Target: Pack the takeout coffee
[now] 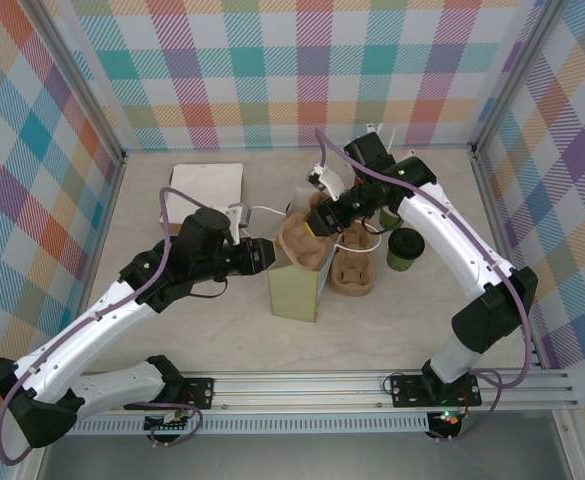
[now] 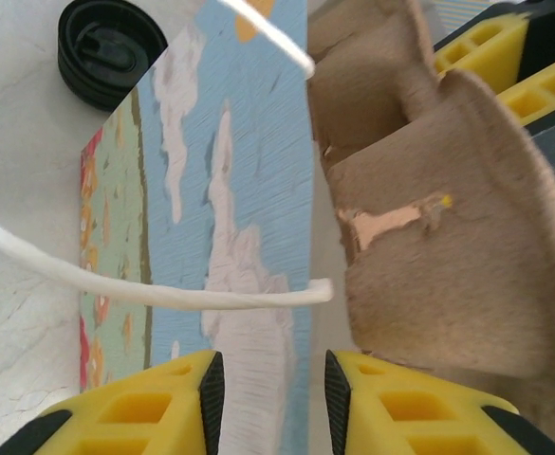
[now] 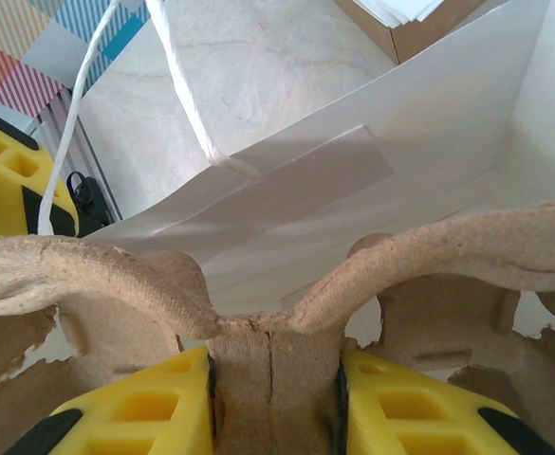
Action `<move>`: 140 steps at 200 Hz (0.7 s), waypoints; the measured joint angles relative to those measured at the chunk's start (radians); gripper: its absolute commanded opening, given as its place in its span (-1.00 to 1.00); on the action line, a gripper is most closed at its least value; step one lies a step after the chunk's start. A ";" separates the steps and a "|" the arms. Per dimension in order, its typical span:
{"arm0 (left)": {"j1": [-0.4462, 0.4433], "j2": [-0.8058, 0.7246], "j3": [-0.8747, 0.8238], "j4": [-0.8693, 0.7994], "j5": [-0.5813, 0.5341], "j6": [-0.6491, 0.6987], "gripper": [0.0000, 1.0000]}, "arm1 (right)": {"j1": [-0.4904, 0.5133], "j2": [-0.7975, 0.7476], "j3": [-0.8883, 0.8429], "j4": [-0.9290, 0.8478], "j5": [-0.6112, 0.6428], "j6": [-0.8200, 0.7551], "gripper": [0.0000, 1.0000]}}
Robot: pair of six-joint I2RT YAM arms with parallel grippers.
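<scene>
Paper of the printed bag [image 2: 258,190] is not yet pinched between my left jaws, which are still open and closing at its top edge. My right jaws are clamped narrow on the middle rib of a brown cup carrier [image 3: 272,370], held over the bag's open white mouth. 1 more carrier [image 1: 354,270] lies on the counter [image 1: 242,335] beside the bag. The coffee cup [image 1: 405,248], black lid on, stands just right of it. The carrier hides the bag's bottom. A dark cup-like shape [image 1: 389,216] is half hidden behind my right arm.
</scene>
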 measured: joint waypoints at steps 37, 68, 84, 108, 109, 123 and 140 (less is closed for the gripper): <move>0.000 0.005 0.000 -0.020 0.000 0.032 -0.65 | 0.000 -0.001 0.000 0.000 0.007 0.004 -0.36; 0.000 0.005 0.000 -0.019 0.005 0.074 -0.84 | 0.000 -0.001 0.000 0.003 0.016 0.018 -0.37; 0.000 0.003 0.000 -0.017 0.015 0.084 -0.88 | 0.000 -0.001 0.000 0.008 0.028 0.028 -0.37; 0.000 0.003 -0.001 -0.014 0.035 0.105 -0.93 | 0.000 -0.001 0.000 0.013 0.042 0.041 -0.37; 0.000 0.003 -0.001 -0.014 0.036 0.106 -0.93 | 0.000 -0.001 0.000 0.014 0.042 0.041 -0.37; 0.000 0.003 -0.003 -0.012 0.047 0.115 -0.93 | 0.000 -0.002 0.000 0.017 0.047 0.050 -0.37; 0.000 0.003 -0.006 -0.008 0.054 0.126 -0.94 | 0.000 -0.004 0.000 0.022 0.050 0.064 -0.37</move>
